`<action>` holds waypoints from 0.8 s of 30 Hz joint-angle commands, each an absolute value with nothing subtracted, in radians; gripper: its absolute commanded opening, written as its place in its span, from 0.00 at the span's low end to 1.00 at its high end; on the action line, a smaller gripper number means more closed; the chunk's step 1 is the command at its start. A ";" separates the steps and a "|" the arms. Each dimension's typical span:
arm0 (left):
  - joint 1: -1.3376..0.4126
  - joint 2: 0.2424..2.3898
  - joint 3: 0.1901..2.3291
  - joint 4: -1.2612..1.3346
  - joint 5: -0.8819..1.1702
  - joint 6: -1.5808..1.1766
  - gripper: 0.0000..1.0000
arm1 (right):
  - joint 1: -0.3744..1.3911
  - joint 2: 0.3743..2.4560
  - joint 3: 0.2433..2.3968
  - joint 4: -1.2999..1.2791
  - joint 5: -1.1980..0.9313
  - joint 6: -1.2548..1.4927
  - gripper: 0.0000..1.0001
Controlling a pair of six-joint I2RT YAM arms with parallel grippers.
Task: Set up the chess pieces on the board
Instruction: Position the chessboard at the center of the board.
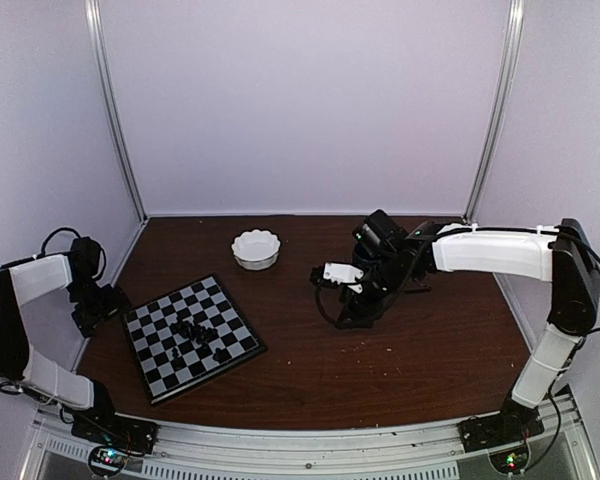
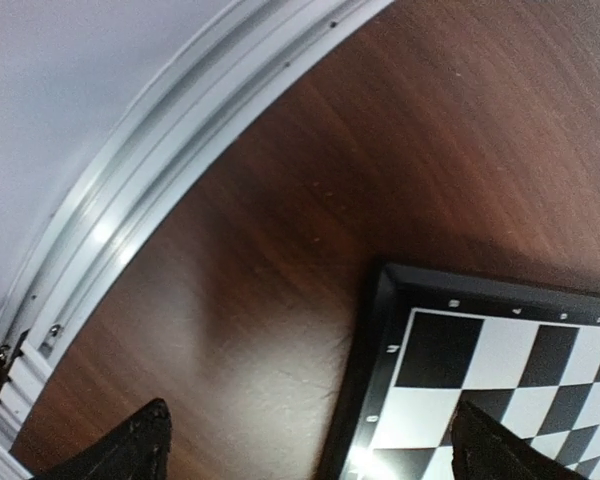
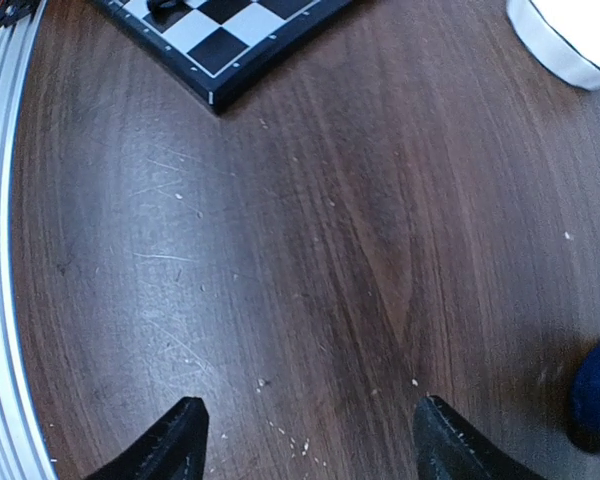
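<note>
The board (image 1: 158, 350) lies at the table's near left, turned at an angle. A small cluster of black chess pieces (image 1: 194, 332) stands near its middle. My left gripper (image 1: 98, 305) hovers just off the board's left edge. In the left wrist view it (image 2: 310, 455) is open over bare wood, with the board's corner (image 2: 480, 350) under its right finger. My right gripper (image 1: 328, 293) hangs low over the table's middle. In the right wrist view it (image 3: 310, 442) is open with nothing between its fingers. The board's corner (image 3: 230, 40) and one piece (image 3: 164, 6) show at the top of that view.
A white scalloped bowl (image 1: 256, 248) sits behind the board, towards the back; its rim (image 3: 565, 45) also shows in the right wrist view. A dark blue mug (image 3: 595, 395) stands just right of my right gripper. An aluminium rail (image 2: 130, 210) borders the table by my left gripper.
</note>
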State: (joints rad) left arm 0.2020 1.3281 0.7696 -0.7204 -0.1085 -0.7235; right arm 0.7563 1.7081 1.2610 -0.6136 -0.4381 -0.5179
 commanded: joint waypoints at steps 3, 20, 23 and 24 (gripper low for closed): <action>0.213 1.346 0.733 -0.528 0.092 -0.731 0.97 | 0.823 1.819 1.375 -0.647 -0.452 -0.537 0.59; 0.213 1.503 0.741 -0.424 0.198 -0.745 0.88 | 0.831 1.791 1.378 -0.659 -0.409 -0.497 1.00; 0.212 1.516 0.744 -0.390 0.223 -0.742 0.87 | 0.823 1.788 1.376 -0.663 -0.413 -0.488 0.99; 0.212 1.522 0.746 -0.379 0.232 -0.741 0.87 | 0.819 1.787 1.374 -0.664 -0.419 -0.484 1.00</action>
